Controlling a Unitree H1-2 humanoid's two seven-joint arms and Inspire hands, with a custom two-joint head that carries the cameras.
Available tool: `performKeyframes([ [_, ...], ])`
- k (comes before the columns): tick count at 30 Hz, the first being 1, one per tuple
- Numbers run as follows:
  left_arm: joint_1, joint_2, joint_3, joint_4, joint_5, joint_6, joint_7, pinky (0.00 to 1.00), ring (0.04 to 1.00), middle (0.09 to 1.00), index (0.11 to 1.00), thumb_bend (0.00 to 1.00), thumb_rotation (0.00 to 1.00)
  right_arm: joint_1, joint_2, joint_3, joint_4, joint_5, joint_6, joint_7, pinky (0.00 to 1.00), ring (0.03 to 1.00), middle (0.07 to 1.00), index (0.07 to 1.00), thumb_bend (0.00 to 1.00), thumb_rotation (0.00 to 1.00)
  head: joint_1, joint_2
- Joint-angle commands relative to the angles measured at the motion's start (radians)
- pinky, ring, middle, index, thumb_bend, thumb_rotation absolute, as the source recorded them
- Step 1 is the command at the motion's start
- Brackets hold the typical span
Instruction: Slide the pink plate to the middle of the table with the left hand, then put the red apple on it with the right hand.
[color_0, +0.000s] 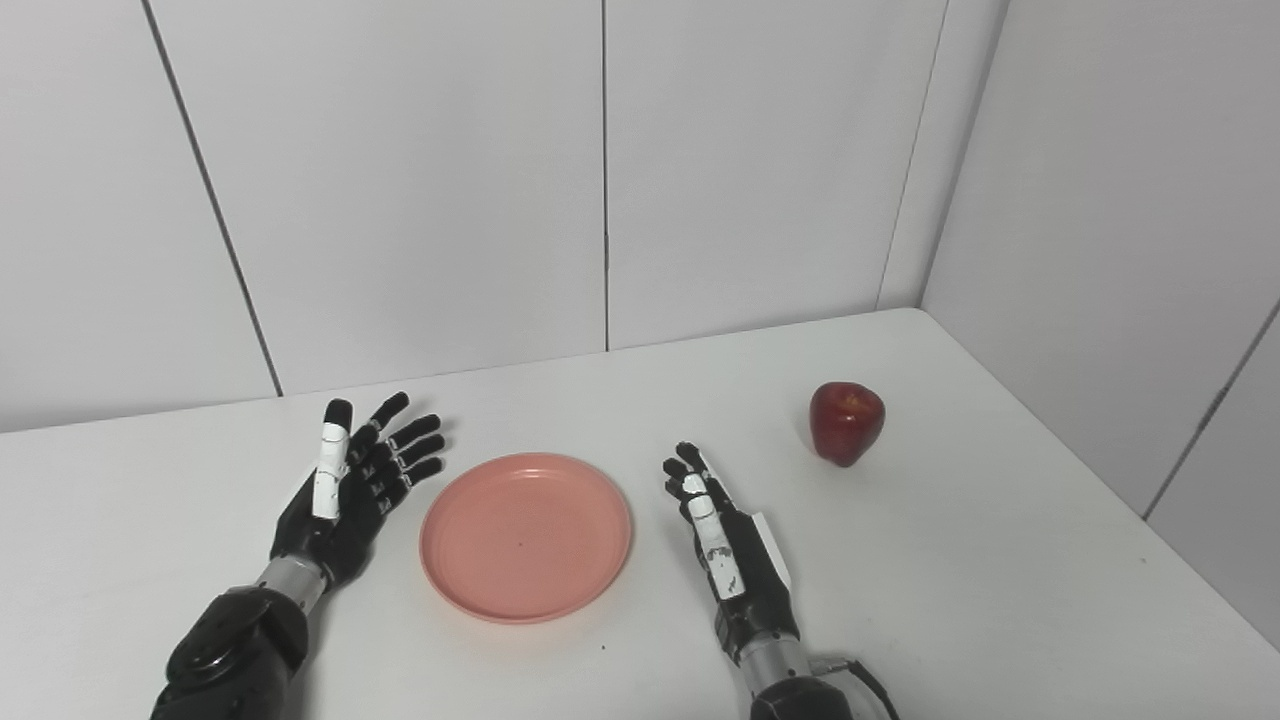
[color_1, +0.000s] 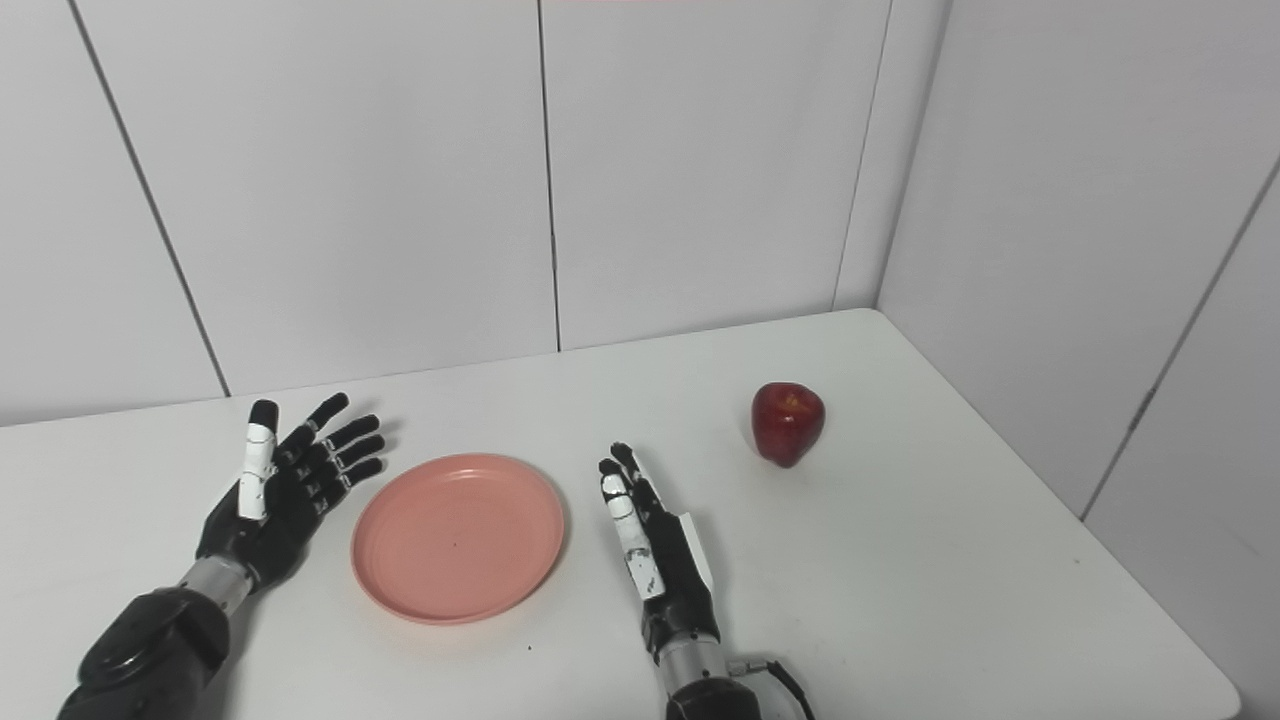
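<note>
Below centre frame, my splayed, empty left hand (color_0: 345, 490) flanks the pink plate (color_0: 526, 535); my right hand (color_0: 728, 545), also empty, must next reach the red apple (color_0: 846, 421) at right.

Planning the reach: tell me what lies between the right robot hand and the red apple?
Only bare white table between right robot hand and red apple, in both views.

One pink plate (color_0: 526, 536), one red apple (color_0: 846, 421), two hands.

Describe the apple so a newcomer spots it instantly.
Start at the white table and look toward its far right corner, near the wall. The red apple stands alone there, beyond the open right hand; it is the only round, dark red thing, unlike the flat pink plate.
</note>
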Motion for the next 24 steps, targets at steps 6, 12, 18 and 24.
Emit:
performKeyframes([
  [6,0.027,-0.006,-0.016,0.083,0.027,0.036,0.008,0.84,0.828,0.818,0.906,0.90,0.96,-0.053,-0.019,-0.027,-0.057,-0.013,-0.021,-0.007,1.00,0.927,0.910,0.931,0.86,0.95,-0.013,-0.011],
  [12,0.021,-0.001,-0.015,0.099,0.025,0.030,0.001,0.83,0.831,0.824,0.917,0.90,0.95,-0.087,-0.060,-0.033,-0.071,-0.116,-0.032,-0.042,0.99,0.913,0.893,0.912,0.81,0.97,-0.021,-0.016],
  [18,0.016,0.001,-0.014,0.109,0.024,0.021,-0.012,0.85,0.843,0.836,0.935,0.90,0.96,-0.135,-0.113,-0.037,-0.076,-0.239,-0.051,-0.084,0.97,0.900,0.874,0.878,0.74,1.00,-0.031,-0.024],
  [24,0.014,0.000,-0.015,0.106,0.024,0.023,-0.012,0.85,0.841,0.832,0.937,0.89,0.96,-0.182,-0.165,-0.042,-0.072,-0.311,-0.063,-0.109,0.81,0.836,0.837,0.846,0.82,0.96,-0.039,-0.029],
])
